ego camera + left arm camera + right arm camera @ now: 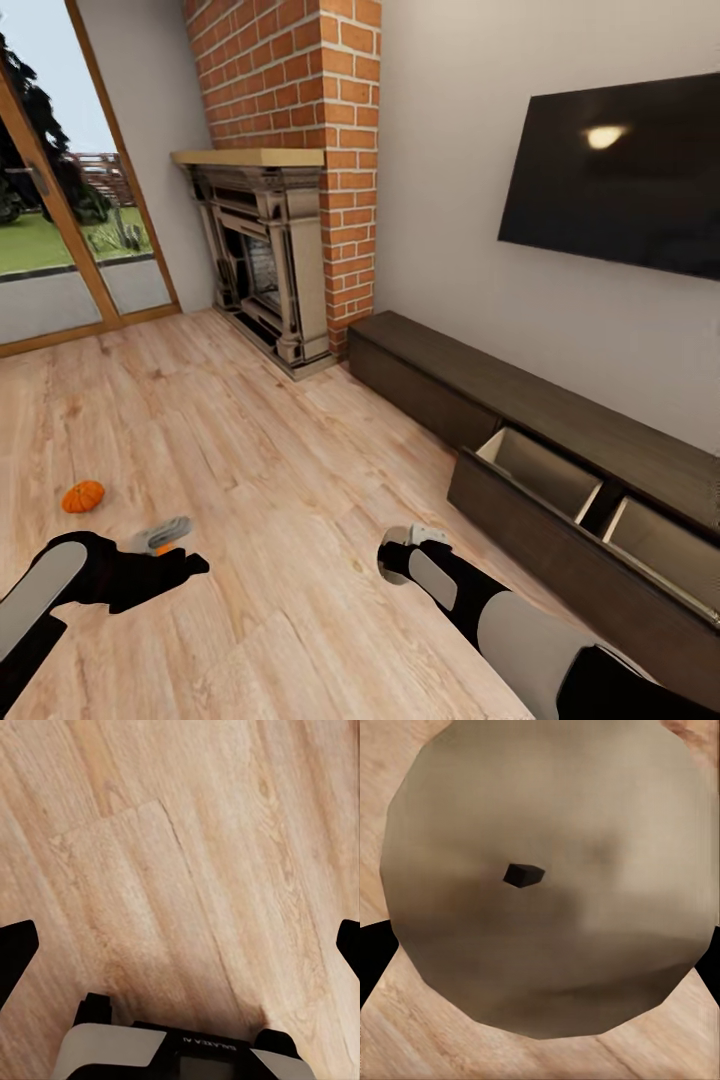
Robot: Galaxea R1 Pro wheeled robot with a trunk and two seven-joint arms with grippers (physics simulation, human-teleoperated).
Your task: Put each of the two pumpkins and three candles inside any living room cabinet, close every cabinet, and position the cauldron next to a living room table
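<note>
Your right gripper [540,952] holds the stubby pale grey-white candle [547,870] between its fingers — light, rigid, likely slick, so keep the hold on its round sides. Your left gripper [180,945] is spread wide, empty — the dark-brown cabinet [560,490] stands open nearby.

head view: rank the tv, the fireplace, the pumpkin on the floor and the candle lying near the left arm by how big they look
1. TV and fireplace: they take up similar areas, and the TV is cut by the frame edge, so no ranking between them.
2. Pumpkin.
3. Candle: close to the pumpkin in apparent size and partly hidden, so unsure.
</note>
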